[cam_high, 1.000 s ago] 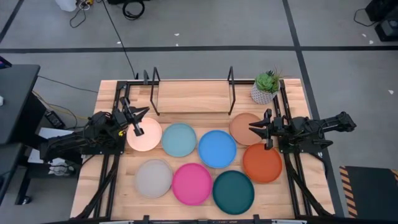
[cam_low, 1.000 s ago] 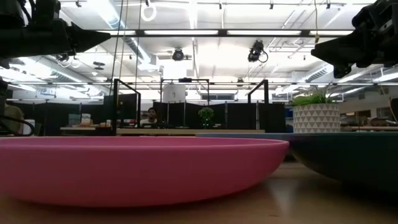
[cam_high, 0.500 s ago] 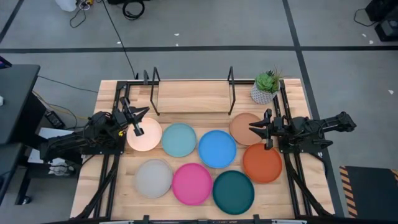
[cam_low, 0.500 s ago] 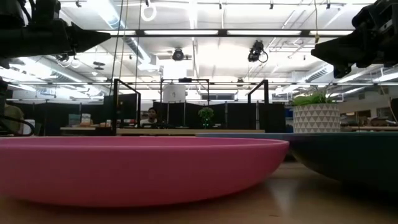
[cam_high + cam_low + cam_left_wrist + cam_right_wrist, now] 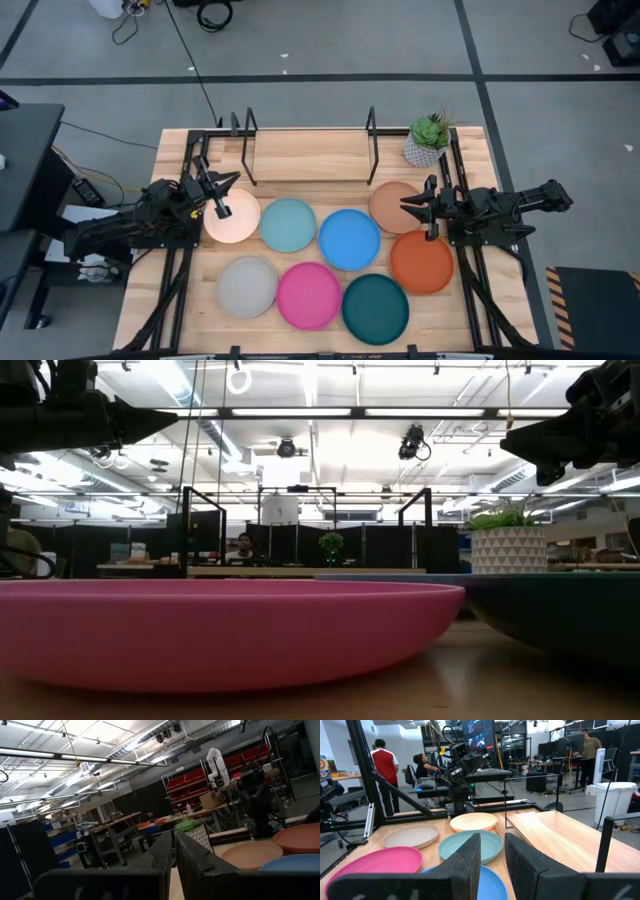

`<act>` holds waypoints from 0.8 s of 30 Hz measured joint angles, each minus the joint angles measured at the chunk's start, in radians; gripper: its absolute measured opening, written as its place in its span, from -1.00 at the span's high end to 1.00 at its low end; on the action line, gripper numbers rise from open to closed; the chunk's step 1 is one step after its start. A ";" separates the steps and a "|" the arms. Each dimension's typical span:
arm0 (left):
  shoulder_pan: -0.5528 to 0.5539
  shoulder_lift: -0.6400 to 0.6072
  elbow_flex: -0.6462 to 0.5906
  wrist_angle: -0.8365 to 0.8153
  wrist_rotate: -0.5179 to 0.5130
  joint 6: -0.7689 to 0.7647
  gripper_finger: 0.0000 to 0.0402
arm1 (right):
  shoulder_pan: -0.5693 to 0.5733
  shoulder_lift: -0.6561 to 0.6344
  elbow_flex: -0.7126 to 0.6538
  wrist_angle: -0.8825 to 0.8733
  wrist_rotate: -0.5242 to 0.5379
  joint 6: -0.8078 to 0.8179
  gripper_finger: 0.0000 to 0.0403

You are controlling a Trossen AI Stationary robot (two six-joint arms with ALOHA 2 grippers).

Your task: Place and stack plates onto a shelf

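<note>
Eight plates lie flat on the table: peach [image 5: 232,217], light blue [image 5: 288,224], blue [image 5: 349,239], tan [image 5: 396,206], orange [image 5: 421,261], grey [image 5: 247,286], magenta [image 5: 308,295] and dark teal [image 5: 375,308]. The shelf [image 5: 305,155] stands along the far edge, its board bare. My left gripper [image 5: 226,196] hovers over the peach plate's left rim, its fingers [image 5: 165,851] together. My right gripper [image 5: 408,205] hovers over the tan plate's right side, its fingers [image 5: 470,851] a narrow gap apart. Neither touches a plate.
A small green plant in a white pot [image 5: 427,142] stands at the shelf's right end, just beyond the tan plate. The shelf's black uprights [image 5: 246,150] [image 5: 372,140] rise above the board. People and workbenches show in the room behind the table.
</note>
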 joint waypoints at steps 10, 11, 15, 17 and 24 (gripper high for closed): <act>0.000 0.000 0.000 0.000 0.000 0.000 0.84 | 0.000 0.000 0.000 0.000 0.000 0.000 0.54; 0.000 0.000 0.000 0.000 0.000 0.000 0.84 | 0.000 0.000 0.000 0.000 0.000 0.000 0.54; 0.000 0.000 0.000 0.000 0.001 -0.042 0.84 | 0.000 0.000 0.000 0.000 0.000 0.000 0.54; 0.000 0.000 0.000 0.000 0.010 -0.211 0.84 | 0.000 0.000 0.000 0.000 0.000 0.000 0.54; 0.000 0.000 0.000 0.001 0.011 -0.523 0.84 | 0.000 0.000 0.000 0.000 0.000 0.001 0.54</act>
